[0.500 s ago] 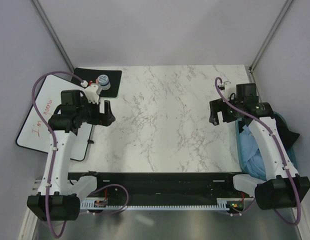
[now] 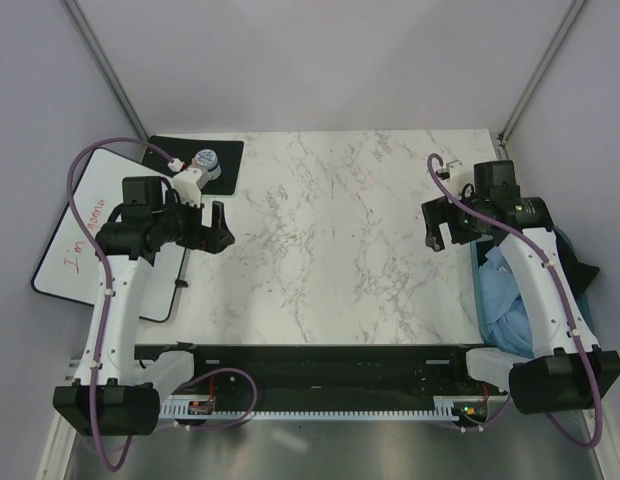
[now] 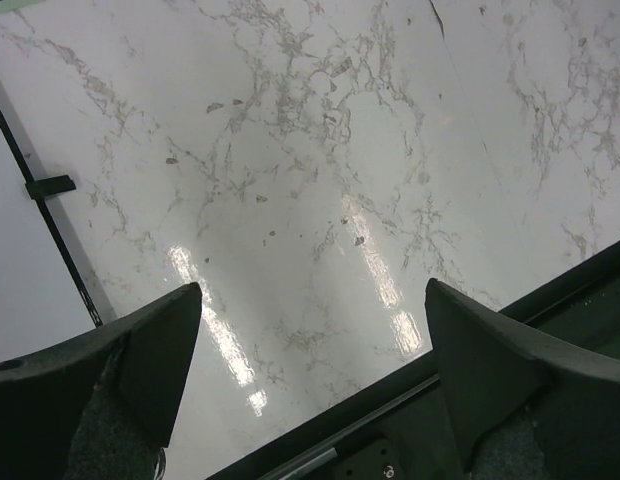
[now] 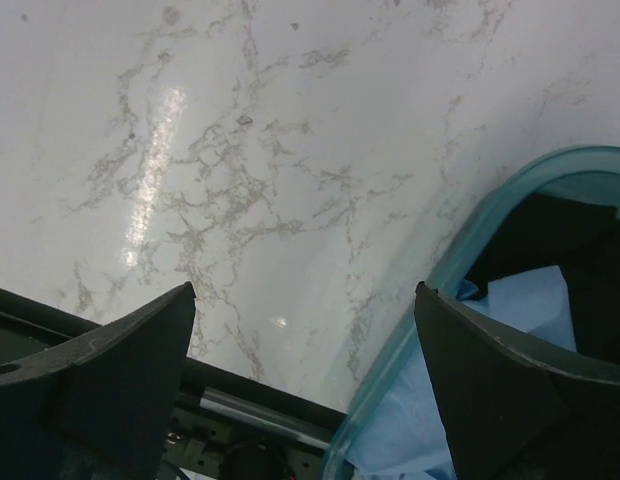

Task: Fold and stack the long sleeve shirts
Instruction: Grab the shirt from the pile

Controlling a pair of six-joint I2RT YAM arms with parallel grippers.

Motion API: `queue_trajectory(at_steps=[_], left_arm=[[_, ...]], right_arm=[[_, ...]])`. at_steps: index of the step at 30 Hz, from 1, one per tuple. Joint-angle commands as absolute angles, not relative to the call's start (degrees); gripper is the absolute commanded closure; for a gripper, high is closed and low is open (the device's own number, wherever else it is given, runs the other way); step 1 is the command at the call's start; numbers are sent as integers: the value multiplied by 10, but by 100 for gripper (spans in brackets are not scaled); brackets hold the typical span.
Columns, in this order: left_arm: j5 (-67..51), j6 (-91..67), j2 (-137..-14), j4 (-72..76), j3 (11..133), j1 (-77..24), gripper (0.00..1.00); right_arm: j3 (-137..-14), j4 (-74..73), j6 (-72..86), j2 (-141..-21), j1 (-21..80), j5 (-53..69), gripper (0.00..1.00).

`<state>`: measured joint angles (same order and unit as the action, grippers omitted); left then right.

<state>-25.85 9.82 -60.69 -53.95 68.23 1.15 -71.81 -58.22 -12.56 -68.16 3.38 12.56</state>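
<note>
The light-blue shirts [image 2: 503, 300] lie crumpled in a teal bin [image 2: 477, 300] off the table's right edge, partly hidden by my right arm. The right wrist view shows the bin's rim [image 4: 470, 240] and blue cloth [image 4: 520, 292] inside it. My right gripper [image 2: 436, 226] is open and empty over the marble table just left of the bin; it also shows in the right wrist view [image 4: 304, 288]. My left gripper [image 2: 218, 228] is open and empty over the table's left side; it also shows in the left wrist view [image 3: 312, 290].
A whiteboard [image 2: 75, 245] with red writing lies at the left edge. A black mat [image 2: 225, 150] with a small round object [image 2: 205, 160] sits at the back left. A dark cloth [image 2: 582, 272] lies in the bin. A black rail [image 2: 310, 362] runs along the near edge.
My right arm has shifted slightly to the right, toward the bin, uncovering a little more blue cloth. My left arm has barely moved.
</note>
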Motion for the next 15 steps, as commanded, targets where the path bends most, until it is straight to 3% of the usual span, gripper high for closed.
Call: queue_trajectory(at_steps=[1, 15], left_arm=[[-307, 155, -605, -558, 719, -12, 0], [-345, 177, -652, -564, 745, -55, 0]], right_arm=[[-779, -666, -188, -697, 28, 18, 2], [-682, -782, -501, -669, -330, -5, 2]])
